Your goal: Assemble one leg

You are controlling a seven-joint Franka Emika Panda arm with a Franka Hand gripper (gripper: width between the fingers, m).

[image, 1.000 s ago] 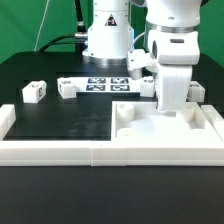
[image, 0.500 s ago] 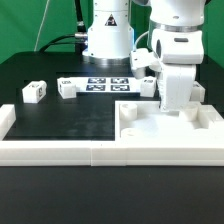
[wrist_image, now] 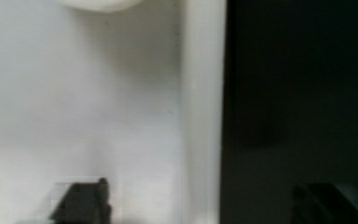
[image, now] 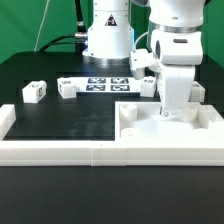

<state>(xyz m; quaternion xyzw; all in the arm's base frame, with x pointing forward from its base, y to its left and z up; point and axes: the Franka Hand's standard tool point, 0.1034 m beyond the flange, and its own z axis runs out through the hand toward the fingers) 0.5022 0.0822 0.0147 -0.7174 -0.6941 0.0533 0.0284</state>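
Two legs, small white blocks with tags, lie at the exterior view's left: one [image: 33,91] and another [image: 66,88]. A third leg [image: 141,60] shows behind the arm, and a fourth [image: 198,92] lies at the right of the hand. My gripper [image: 171,112] hangs low over the large white panel [image: 150,130]. In the wrist view my gripper [wrist_image: 211,205] is open; its dark fingertips [wrist_image: 87,203] straddle the panel's edge [wrist_image: 201,120], with black table on one side. Nothing is held between the jaws.
The marker board [image: 104,85] lies behind the panel's left part. A white frame rim [image: 60,150] runs along the front of the black mat. The robot's base [image: 105,35] stands at the back. A round hole [wrist_image: 105,4] shows in the panel.
My gripper has opened but stayed in the same place. The legs have not moved.
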